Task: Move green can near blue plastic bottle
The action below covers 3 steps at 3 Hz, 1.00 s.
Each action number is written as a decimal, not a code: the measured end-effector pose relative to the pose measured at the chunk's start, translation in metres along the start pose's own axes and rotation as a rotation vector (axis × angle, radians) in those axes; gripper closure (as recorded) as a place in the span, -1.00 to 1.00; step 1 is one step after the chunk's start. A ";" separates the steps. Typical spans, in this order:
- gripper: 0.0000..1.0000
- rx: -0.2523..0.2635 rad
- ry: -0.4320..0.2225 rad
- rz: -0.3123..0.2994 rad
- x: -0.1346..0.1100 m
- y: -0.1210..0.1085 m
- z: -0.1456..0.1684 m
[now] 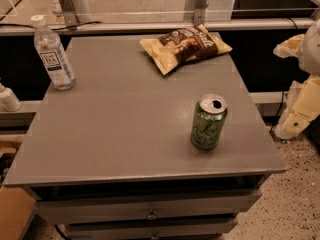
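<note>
The green can (208, 122) stands upright on the grey table (125, 124), toward its front right, with its silver top showing. The blue plastic bottle (53, 54) stands upright at the table's back left corner, white cap on top. They are far apart, across the table's width. My gripper (294, 124) is a pale shape at the right edge of the camera view, beyond the table's right side and higher than the tabletop. It is well to the right of the can and touches nothing on the table.
A brown and yellow chip bag (186, 45) lies flat at the back of the table, right of centre. A metal rail (150, 26) runs behind the table. Drawers (150, 214) sit under the tabletop. A cardboard box (12, 214) is on the floor at the lower left.
</note>
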<state>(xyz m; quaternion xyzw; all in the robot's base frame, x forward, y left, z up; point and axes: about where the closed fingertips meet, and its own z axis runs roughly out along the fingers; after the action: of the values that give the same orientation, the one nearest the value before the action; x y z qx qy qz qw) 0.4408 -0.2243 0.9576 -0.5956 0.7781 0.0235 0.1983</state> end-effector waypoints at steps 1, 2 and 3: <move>-1.00 -0.061 -0.185 0.051 0.005 0.012 0.021; -1.00 -0.115 -0.375 0.084 0.000 0.022 0.036; -1.00 -0.145 -0.573 0.095 -0.014 0.032 0.043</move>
<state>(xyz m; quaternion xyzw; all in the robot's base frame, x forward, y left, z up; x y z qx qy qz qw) 0.4263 -0.1908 0.9162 -0.5403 0.7137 0.2553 0.3654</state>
